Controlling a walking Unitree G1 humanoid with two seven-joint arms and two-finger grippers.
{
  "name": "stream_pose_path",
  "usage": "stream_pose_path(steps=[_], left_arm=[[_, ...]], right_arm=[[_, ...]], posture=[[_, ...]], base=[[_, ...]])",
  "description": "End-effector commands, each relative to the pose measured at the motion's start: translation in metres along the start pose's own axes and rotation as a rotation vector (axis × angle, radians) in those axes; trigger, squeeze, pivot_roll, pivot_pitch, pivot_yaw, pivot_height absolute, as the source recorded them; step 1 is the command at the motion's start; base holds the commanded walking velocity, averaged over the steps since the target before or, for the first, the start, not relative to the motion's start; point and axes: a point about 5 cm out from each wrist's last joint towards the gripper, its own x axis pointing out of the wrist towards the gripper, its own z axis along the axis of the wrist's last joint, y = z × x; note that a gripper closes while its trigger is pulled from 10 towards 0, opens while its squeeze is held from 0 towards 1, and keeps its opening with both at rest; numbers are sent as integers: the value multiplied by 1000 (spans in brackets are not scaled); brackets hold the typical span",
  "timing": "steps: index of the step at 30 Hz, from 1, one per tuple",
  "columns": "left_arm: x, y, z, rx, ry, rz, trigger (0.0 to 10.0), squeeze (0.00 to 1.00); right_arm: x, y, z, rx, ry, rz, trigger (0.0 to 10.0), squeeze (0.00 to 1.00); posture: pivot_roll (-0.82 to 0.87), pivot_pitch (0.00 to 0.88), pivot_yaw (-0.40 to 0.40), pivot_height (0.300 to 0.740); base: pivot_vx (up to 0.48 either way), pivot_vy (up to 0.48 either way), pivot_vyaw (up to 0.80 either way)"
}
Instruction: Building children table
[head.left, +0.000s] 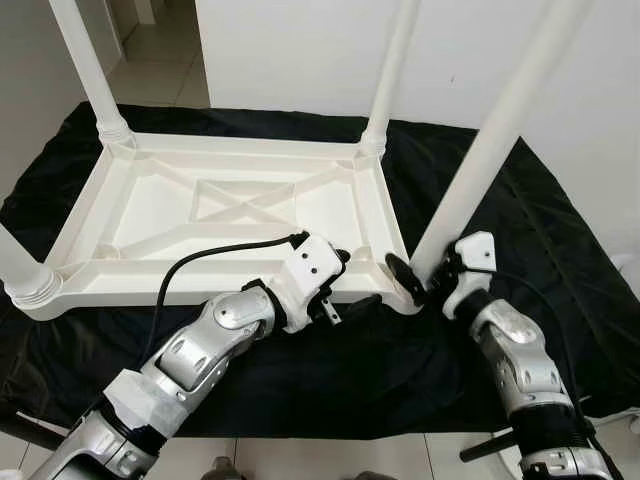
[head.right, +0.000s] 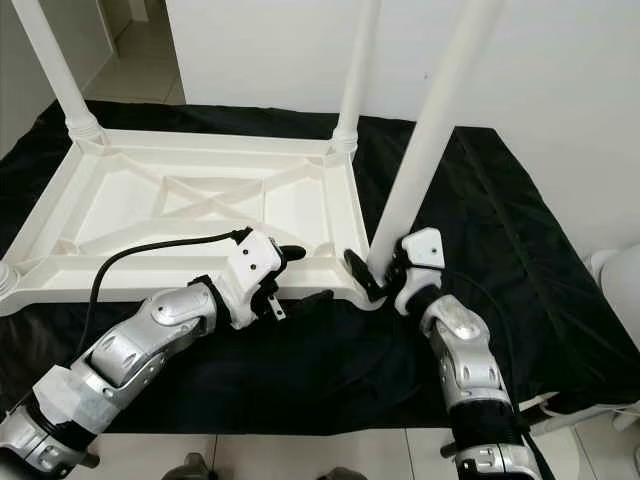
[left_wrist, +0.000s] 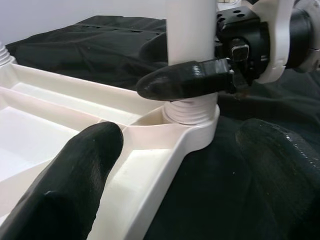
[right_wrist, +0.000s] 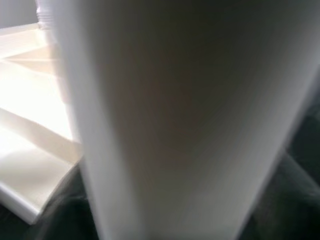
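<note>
Black cloth (head.left: 560, 280) under upturned white table (head.left: 215, 205)

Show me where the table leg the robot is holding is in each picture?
Left eye view: the held leg slants up from the near right corner of the tabletop.
Right eye view: the same leg, right of centre.
Left wrist view: it stands at top centre, its threaded end in the corner socket, with the right tool around it.
Right wrist view: its white shaft, blurred, very close.
Shared landmark: the black cloth underneath.
</note>
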Motion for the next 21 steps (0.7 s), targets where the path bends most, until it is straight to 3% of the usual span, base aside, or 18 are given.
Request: stream_pose_path(steps=[1,2,3,10,11,17,21], left_arm=[[-1,-17,4,19,-9,-322,10000,0],[-1,-17,4,22,-10,-321,10000,0],[0,-18,4,21,-10,-321,10000,0],[0,-21,4,15,-9,-318,10000,0],[0,-21,3,13,-8,-317,10000,0],[0,-22,3,12,-7,-316,10000,0],[1,-22,2,7,-4,-317,10000,0]], right_arm=[[-1,-1,-3,-11,22,11,4627,0],[1,-1,-3,-13,22,25,3569,0],[0,0,-5,-6,31,42,0,0],[-6,5,-15,22,59,55,0,0],[-9,7,-18,32,66,45,10000,0],[-12,7,-21,57,69,11,10000,0],[-12,5,-20,71,71,-134,10000,0]], posture=[[23,0,-37,740],[23,0,-41,740],[24,0,-45,740],[23,0,-54,740],[21,0,-55,740],[20,0,-58,740],[16,0,-60,740]], base=[[0,0,0],[0,0,0],[0,0,0],[0,0,0],[0,0,0],[0,0,0],[0,0,0]])
